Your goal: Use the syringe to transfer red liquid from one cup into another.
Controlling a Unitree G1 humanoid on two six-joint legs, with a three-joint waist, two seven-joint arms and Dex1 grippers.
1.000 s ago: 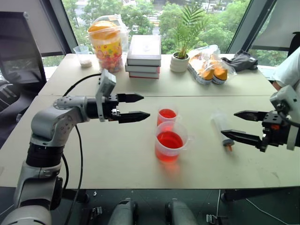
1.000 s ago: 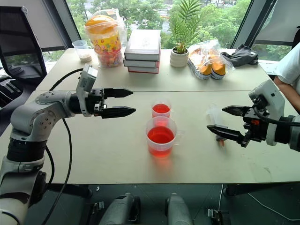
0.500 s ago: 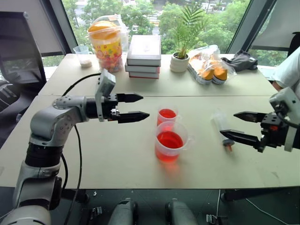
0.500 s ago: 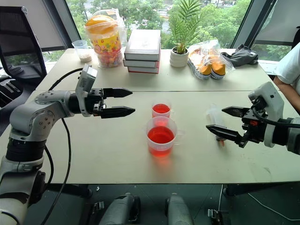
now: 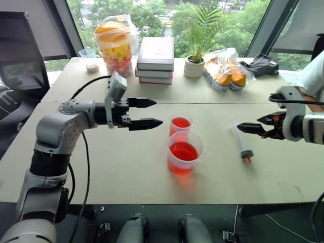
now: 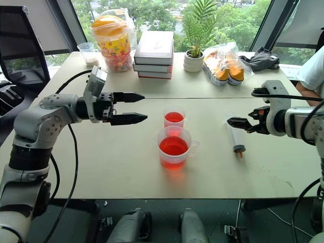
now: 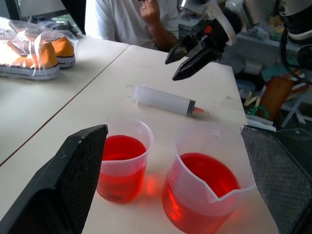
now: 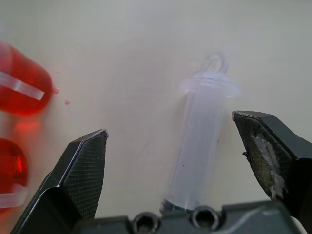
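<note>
The syringe (image 5: 241,140) lies flat on the table, right of the cups, its orange tip toward the front edge. My right gripper (image 5: 248,124) hovers open well above its plunger end, slanting down. In the right wrist view the fingers straddle the syringe (image 8: 200,146) without touching it. Red liquid fills a small cup (image 5: 180,124) and a larger spouted beaker (image 5: 184,152) just in front of it. My left gripper (image 5: 157,112) is open and level, pointing at the cups from their left, a short gap away. The left wrist view takes in both cups, the syringe (image 7: 163,100) and the right gripper (image 7: 171,69).
Along the far side stand a snack jar (image 5: 115,48), a stack of books (image 5: 156,59), a potted plant (image 5: 195,63), bagged shoes (image 5: 225,71) and a dark cloth (image 5: 260,65). A person (image 5: 311,76) sits at the right edge. A black cable (image 5: 83,152) trails from my left arm.
My right gripper has moved away from me and a little right. It has rolled and tipped downward over the syringe's plunger end. The left arm, cups and syringe have stayed put.
</note>
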